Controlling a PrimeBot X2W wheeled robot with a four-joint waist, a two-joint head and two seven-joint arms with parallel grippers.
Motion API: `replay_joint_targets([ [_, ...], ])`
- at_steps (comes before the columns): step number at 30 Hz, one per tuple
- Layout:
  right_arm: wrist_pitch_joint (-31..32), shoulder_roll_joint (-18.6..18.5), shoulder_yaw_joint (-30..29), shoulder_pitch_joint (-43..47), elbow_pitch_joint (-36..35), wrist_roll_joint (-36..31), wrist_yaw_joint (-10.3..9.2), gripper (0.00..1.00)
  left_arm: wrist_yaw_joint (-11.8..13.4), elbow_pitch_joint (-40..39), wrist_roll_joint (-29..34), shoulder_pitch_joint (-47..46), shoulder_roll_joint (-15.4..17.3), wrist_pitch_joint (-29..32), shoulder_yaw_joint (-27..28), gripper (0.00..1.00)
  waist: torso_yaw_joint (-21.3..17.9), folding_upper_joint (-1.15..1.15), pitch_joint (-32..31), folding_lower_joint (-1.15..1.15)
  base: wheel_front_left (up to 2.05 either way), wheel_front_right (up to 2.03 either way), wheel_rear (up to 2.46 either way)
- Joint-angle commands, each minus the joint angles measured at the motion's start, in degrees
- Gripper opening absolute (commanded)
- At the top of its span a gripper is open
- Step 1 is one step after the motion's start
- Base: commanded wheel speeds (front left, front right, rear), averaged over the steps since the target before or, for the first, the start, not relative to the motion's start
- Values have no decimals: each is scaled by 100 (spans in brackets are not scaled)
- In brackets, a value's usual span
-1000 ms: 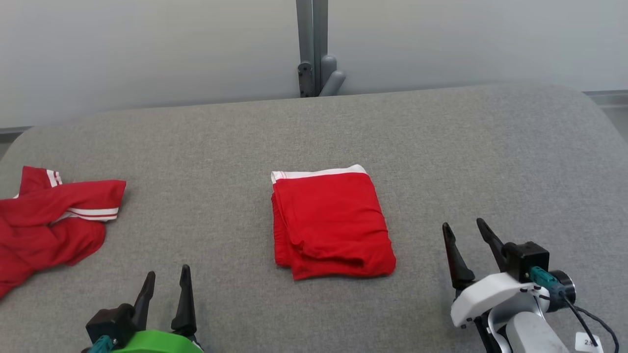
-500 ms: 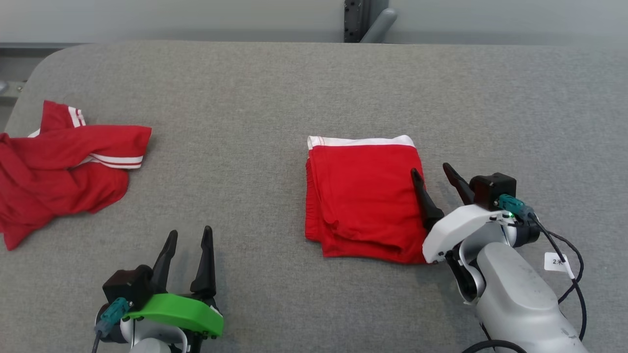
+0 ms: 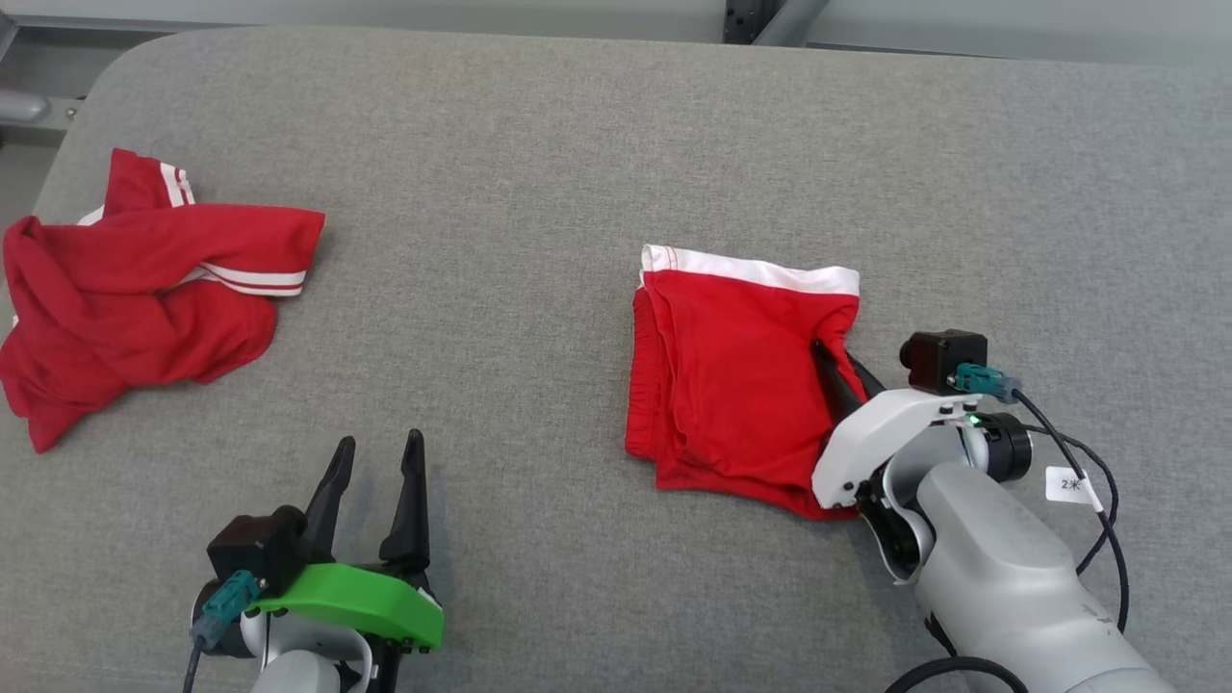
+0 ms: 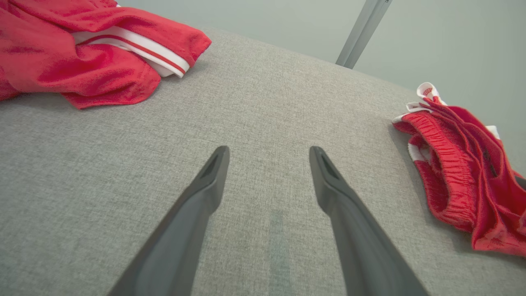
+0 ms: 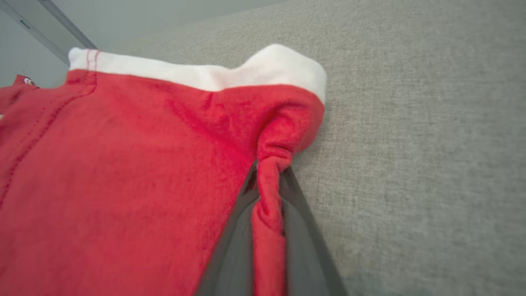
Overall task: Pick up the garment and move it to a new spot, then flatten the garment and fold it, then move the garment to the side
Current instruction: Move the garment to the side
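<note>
**Folded red garment with a white waistband (image 3: 731, 385) pinched at its right edge**

The grey fabric-covered bench (image 3: 539, 144) carries everything. At its far left lies a crumpled red garment with white stripes (image 3: 135, 289), well apart from the work and apparently not part of this step. The folded garment sits right of the bench's middle with its waistband away from the robot. Its layers are stacked fairly neatly, apart from a ridge raised along the right side. That ridge is there because the right gripper (image 3: 833, 351) reaches in low from that side, its fingers (image 5: 304, 238) clenched on a bunched fold of red cloth just below the waistband corner. Gripping the stacked edge looks meant to let the whole bundle be dragged or lifted aside without unfolding. The left gripper (image 3: 380, 438) rests near the bench's front, its fingers spread wide with nothing between them, clear of that path.
</note>
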Motion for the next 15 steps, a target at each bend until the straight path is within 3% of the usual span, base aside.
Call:
replay_joint_targets([
  [1, -34, -41, -27, 15, 81, -46, -5, 0, 24, -12, 45, -3, 23, -1, 10, 100, -220, 0, -154, 0, 0, 0, 0],
  [9, -46, -83, -424, 364, -327, -297, -7, 0, 20, -12, 185, 156, 22, -1, 86, 100, -1101, 0, -487, 0, 0, 0, 0],
  [15, -47, -84, -588, 643, -498, -568, -6, 0, 17, -29, 235, 84, 24, -1, -7, 100, -2051, 0, -567, 0, 0, 0, 0],
])
